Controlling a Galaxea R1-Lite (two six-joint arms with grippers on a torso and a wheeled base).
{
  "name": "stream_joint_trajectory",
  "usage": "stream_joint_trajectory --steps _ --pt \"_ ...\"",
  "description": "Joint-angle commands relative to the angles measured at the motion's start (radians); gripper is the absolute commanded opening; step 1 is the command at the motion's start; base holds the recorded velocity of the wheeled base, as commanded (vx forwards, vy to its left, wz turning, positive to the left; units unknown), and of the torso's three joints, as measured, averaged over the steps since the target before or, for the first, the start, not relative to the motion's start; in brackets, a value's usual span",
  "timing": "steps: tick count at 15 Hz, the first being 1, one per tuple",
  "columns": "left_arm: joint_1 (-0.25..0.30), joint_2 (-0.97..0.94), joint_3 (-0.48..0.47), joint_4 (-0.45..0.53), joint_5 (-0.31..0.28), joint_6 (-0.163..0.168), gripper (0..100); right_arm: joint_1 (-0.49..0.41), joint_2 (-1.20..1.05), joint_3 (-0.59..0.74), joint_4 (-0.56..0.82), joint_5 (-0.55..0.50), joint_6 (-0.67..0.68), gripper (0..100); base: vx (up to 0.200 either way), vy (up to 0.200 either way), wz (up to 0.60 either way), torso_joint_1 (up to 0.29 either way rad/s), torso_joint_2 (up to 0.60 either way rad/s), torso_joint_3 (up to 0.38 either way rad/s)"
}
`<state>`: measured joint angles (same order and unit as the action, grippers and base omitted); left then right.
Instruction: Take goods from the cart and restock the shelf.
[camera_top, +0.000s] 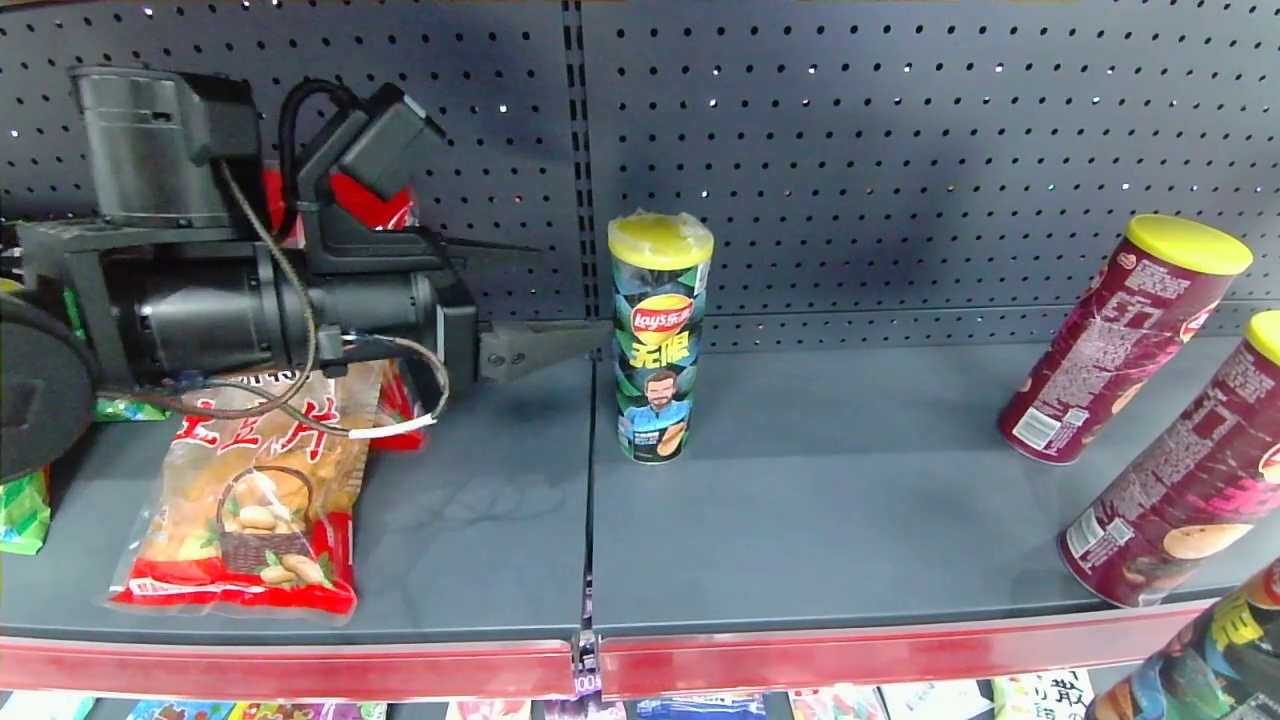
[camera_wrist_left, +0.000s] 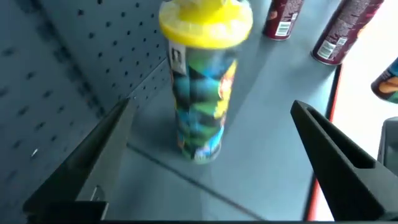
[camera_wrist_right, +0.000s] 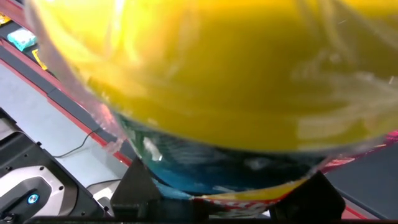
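A chip can (camera_wrist_right: 205, 165) with a yellow lid (camera_wrist_right: 217, 68) under clear film sits very close to the camera. Its teal body is clamped between the dark fingers (camera_wrist_right: 134, 190) of the right hand (camera_wrist_right: 221, 196). Far behind lie a grey floor (camera_wrist_right: 43, 118), a dark strip (camera_wrist_right: 68, 102) and a thin cable (camera_wrist_right: 74, 148).

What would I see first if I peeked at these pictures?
Probably the green chip can with its yellow lid, standing upright in the middle of the shelf, the open left gripper beside it. Two maroon chip cans stand at the right end, and a peanut bag lies at the left. The right gripper clasps another yellow-lidded can.
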<state>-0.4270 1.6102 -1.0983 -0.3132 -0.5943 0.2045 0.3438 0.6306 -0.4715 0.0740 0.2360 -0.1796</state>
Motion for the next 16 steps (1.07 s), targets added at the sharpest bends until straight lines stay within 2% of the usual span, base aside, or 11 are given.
stream_joint_trajectory --steps 1,5,10,13,16 --pt "-0.002 0.097 -0.061 0.0 -0.016 0.001 100 0.0 0.001 0.002 0.0 0.0 0.0 0 0.0 0.0 0.0 0.0 0.0 0.0" --pt "-0.012 0.158 -0.133 0.002 -0.067 0.0 100 -0.002 0.003 0.004 0.0 0.0 0.002 0 0.0 0.0 0.0 0.0 0.0 0.0" --pt "-0.033 0.215 -0.169 0.002 -0.081 -0.002 100 -0.002 0.007 0.002 0.0 0.0 0.002 0 0.0 0.0 0.0 0.0 0.0 0.0" --pt "-0.036 0.286 -0.264 0.003 -0.081 -0.002 100 -0.002 0.009 0.005 0.0 0.0 0.002 0 0.0 0.0 0.0 0.0 0.0 0.0" --pt "-0.047 0.316 -0.29 0.0 -0.079 -0.004 100 -0.002 0.014 0.004 0.0 0.0 0.002 0 0.0 0.0 0.0 0.0 0.0 0.0"
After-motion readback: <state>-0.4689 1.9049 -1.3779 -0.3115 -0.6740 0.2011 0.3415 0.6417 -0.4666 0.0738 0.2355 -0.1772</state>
